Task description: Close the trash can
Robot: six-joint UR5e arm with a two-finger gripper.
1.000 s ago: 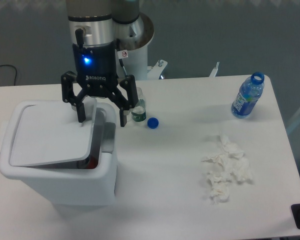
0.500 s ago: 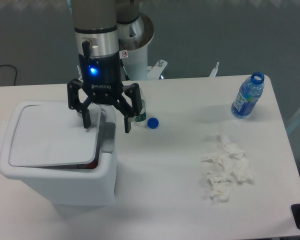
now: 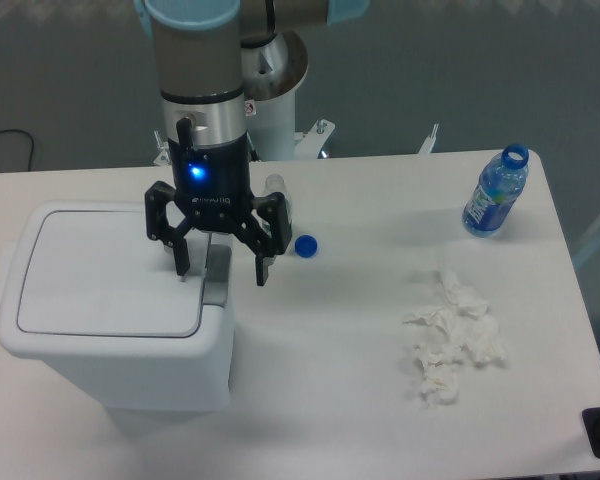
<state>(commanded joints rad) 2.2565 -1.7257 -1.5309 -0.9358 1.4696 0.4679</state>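
Note:
The trash can (image 3: 110, 345) is a large white bin standing at the left of the table. Its flat white lid (image 3: 105, 275) lies down flush in the rim, with the grey push latch (image 3: 216, 275) at its right edge. My gripper (image 3: 221, 270) hangs open straight over that right edge. The left finger (image 3: 180, 260) touches or nearly touches the lid near the latch, and the right finger (image 3: 263, 268) hangs just outside the bin's right wall. Nothing is held between them.
A small bottle (image 3: 279, 215) stands partly hidden behind the gripper, with a blue cap (image 3: 305, 245) beside it. A capped blue water bottle (image 3: 495, 195) stands at the far right. Crumpled white tissues (image 3: 453, 335) lie right of centre.
The lid was tilted open with a dark gap at its right side; it has dropped flat and the gap is gone. My gripper moved down and slightly right, staying open.

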